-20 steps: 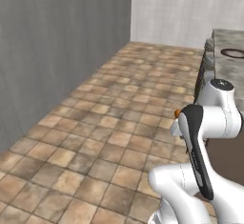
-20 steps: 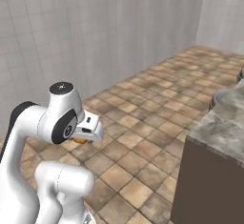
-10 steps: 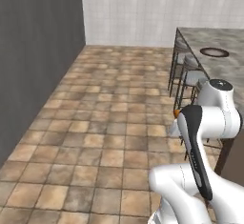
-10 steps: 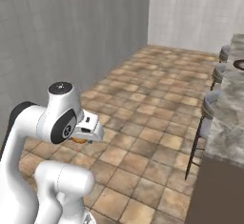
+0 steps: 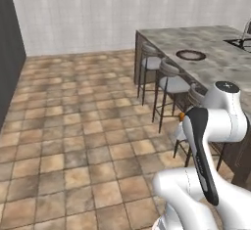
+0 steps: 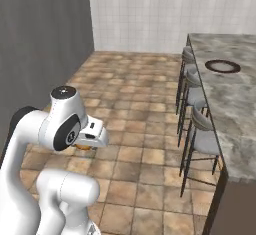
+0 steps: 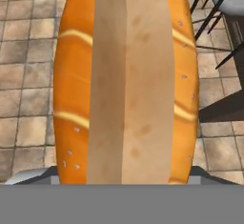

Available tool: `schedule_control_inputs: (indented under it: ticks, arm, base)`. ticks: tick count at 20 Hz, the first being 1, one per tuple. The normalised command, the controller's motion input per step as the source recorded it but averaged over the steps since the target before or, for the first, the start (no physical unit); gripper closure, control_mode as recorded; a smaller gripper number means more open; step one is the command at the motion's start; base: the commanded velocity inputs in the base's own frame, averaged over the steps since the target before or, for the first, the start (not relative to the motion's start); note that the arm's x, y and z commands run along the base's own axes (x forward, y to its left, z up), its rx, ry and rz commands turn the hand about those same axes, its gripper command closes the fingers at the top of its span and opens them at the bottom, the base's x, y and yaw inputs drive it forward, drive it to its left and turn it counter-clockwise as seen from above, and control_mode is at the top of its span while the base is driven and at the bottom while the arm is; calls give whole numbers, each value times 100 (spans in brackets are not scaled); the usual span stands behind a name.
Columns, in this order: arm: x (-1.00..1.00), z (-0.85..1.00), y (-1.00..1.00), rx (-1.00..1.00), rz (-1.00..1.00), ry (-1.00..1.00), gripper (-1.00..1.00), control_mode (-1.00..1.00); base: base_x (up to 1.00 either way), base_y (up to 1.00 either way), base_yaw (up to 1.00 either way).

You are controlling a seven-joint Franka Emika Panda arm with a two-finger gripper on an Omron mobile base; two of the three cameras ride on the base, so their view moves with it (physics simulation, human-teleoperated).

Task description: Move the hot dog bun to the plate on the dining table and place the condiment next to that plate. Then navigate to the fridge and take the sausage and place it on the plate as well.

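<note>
The marble dining desk (image 5: 206,48) with its dark plate (image 5: 190,55) lies well ahead past grey stools (image 5: 169,80), and the pincer (image 6: 89,140), clamped on the hot dog bun (image 7: 125,80) over tiled floor, could drop it if the base jolts.

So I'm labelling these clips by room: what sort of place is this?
Most likely a home kitchen with a dining area: a marble-topped island with grey stools along it, a dark plate on top, and a tiled floor.
</note>
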Motion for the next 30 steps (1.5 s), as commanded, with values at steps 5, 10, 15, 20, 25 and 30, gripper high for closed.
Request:
schedule_control_inputs:
  ticks: [5,10,15,20,25,30]
  arm:
    - [0,0,0,0,0,0,100,100]
    - [0,0,0,0,0,0,100,100]
    - [0,0,0,0,0,0,100,100]
    - [0,0,0,0,0,0,100,100]
    - [0,0,0,0,0,0,100,100]
    - [0,0,0,0,0,0,100,100]
  base:
    - [89,74,-52]
    - [88,75,-50]
    - [90,77,-48]
    - [88,79,-48]
    - [87,90,-45]
    - [82,93,-42]
